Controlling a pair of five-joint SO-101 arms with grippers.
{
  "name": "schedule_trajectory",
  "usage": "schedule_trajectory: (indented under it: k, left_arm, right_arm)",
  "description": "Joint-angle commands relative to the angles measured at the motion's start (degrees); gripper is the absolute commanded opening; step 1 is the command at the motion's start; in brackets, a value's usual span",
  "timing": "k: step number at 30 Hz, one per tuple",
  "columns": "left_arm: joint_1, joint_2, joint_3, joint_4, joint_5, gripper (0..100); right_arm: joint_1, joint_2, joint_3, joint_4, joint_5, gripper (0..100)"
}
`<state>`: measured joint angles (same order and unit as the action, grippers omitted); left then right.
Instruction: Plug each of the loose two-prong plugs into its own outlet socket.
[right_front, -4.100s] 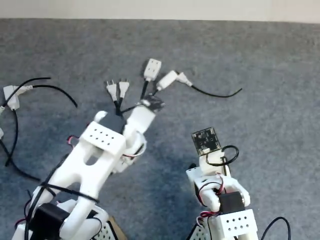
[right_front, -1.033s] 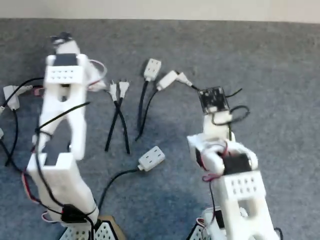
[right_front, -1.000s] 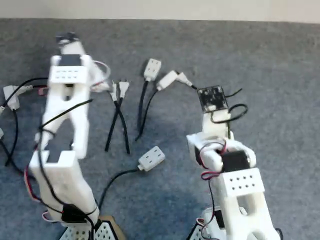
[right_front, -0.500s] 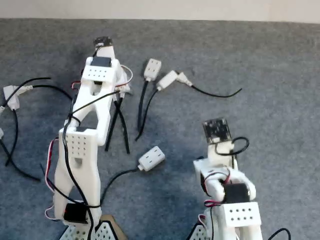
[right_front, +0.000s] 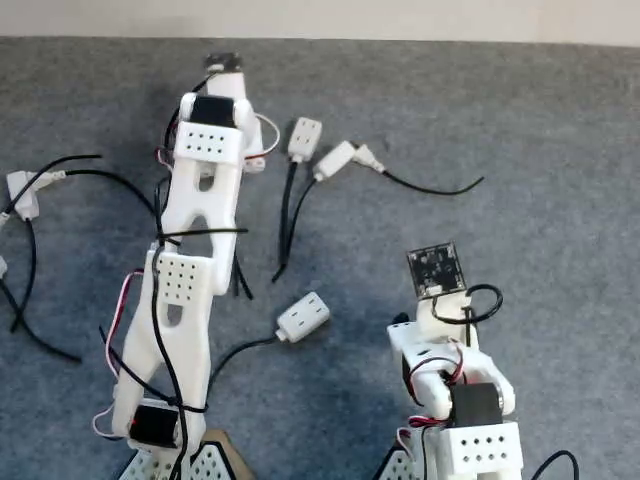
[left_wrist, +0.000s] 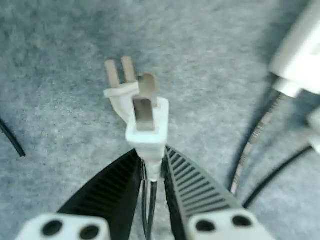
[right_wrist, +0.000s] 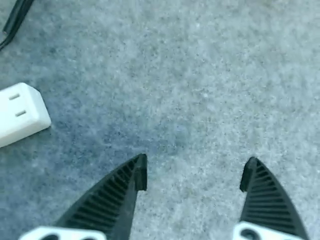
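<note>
Left hand (left_wrist: 151, 159) is clenched on the neck of a white 2-prong plug (left_wrist: 146, 125). Its 2 ribbed black fingers (left_wrist: 120, 180) squeeze the plug's base, where 2 black cords run down between them. The plug's flat prongs point away from the wrist. A second plug (left_wrist: 119, 87) sits just behind the first; I cannot tell whether the hand holds that one too.

From the high view, the left arm (right_front: 205, 180) stretches to the far side of the grey table (right_front: 560, 150). Just beside its end lie a far socket (right_front: 304, 137) and an angled socket (right_front: 336, 159), each on a black cord. A near socket (right_front: 303, 316) lies between the 2 arms.

Right hand (right_wrist: 194, 175) is released, its fingers spread wide over bare table. The near socket (right_wrist: 20, 116), with 2 slots showing, lies apart from it.
</note>
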<state>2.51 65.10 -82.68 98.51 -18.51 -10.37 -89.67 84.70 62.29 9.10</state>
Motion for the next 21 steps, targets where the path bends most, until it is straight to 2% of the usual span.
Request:
schedule_trajectory:
  k: [1, 7, 13, 21]
  left_arm:
    - [2.24, -1.1, -6.55, 2.29, -0.44, 5]
    - [8.92, -3.47, -6.11, 2.37, -0.44, 5]
    - [19.21, -13.67, 5.93, 2.46, -0.44, 5]
    - [31.16, -25.89, 25.71, 2.46, -0.18, 5]
  right_arm:
    - [0.48, -0.84, -0.04, 0.31, 0.62, 29.3]
    - [0.48, -0.84, -0.04, 0.13, 0.44, 29.3]
    - [1.36, -0.84, -0.31, 0.04, 0.18, 29.3]
    - [17.45, -0.84, -4.88, 0.4, -1.05, 29.3]
